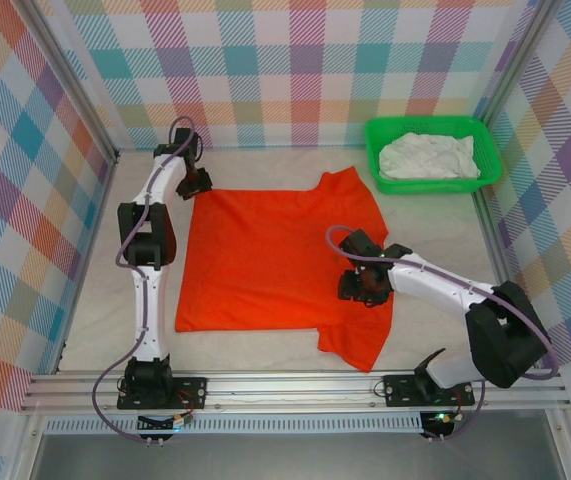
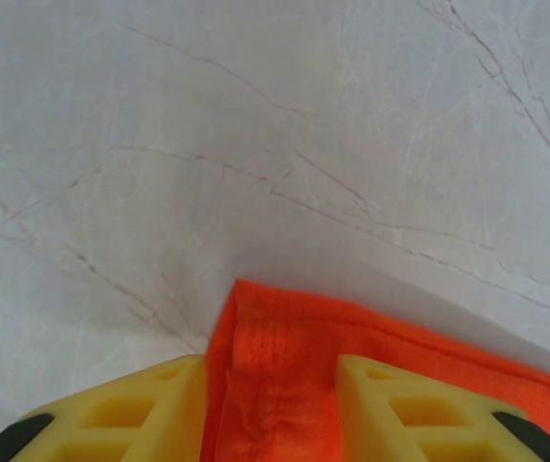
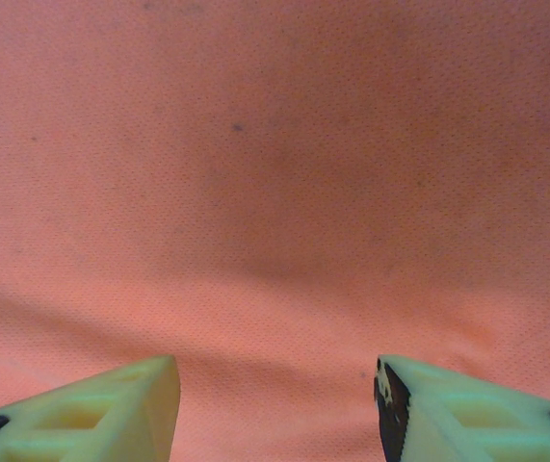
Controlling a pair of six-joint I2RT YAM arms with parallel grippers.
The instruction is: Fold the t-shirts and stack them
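Observation:
The orange-red t-shirt [image 1: 275, 250] lies spread flat in the middle of the table, its sleeves toward the right. My left gripper [image 1: 197, 183] sits at the shirt's far left corner. In the left wrist view its yellow fingers [image 2: 159, 404] stand apart on either side of that hemmed corner [image 2: 275, 327], with the left gripper [image 2: 270, 371] open around the cloth. My right gripper [image 1: 358, 287] hovers low over the shirt's right part, near the lower sleeve. The right gripper [image 3: 275, 371] is open, with flat orange cloth [image 3: 275, 173] beneath it. The white t-shirt [image 1: 428, 157] lies crumpled in the basket.
The green plastic basket [image 1: 373, 155] stands at the back right corner. Checked walls enclose the table on three sides. Bare pale table surface [image 2: 255, 144] lies beyond the shirt's far left corner, and a metal rail [image 1: 295, 385] runs along the near edge.

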